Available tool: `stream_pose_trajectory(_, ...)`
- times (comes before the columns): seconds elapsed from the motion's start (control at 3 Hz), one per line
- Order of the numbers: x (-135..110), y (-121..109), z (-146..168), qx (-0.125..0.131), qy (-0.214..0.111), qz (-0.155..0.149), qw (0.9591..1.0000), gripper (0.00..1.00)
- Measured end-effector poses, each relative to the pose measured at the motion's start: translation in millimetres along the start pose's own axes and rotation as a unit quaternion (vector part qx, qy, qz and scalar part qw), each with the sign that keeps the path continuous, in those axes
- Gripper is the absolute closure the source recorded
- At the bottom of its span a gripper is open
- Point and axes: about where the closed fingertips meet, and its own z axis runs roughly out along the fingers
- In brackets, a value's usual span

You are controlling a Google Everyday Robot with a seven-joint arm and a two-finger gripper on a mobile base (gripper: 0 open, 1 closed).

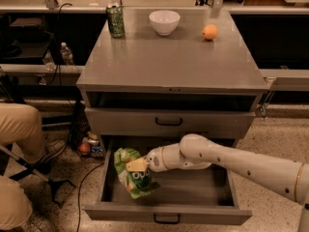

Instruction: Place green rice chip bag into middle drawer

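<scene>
The green rice chip bag [133, 181] lies tilted in the left part of the open middle drawer [198, 190], which is pulled out at the bottom of the grey cabinet. Its black handle [166, 220] shows mid-front. My gripper [137, 166] reaches in from the right on a white arm [231, 161] and is shut on the bag's upper edge, low inside the drawer. The bag's lower end rests on the drawer floor.
Above it is a closed grey drawer front [169, 122] with a like handle. On the cabinet top [174, 66] stand a green can [115, 21], a white bowl [164, 21] and an orange [209, 32]. A seated person's legs [19, 124] and floor clutter [87, 146] are at the left.
</scene>
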Motion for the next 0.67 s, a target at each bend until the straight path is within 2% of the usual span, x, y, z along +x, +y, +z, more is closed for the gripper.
stream_pose_trajectory(0.33, -7.2, -12.2, -1.3, 0.008, -0.030, 0.006, 0.9995, 0.87)
stream_pose_trajectory(0.67, -11.8, -26.7, -11.8, 0.022, -0.054, 0.010, 0.9983, 0.62)
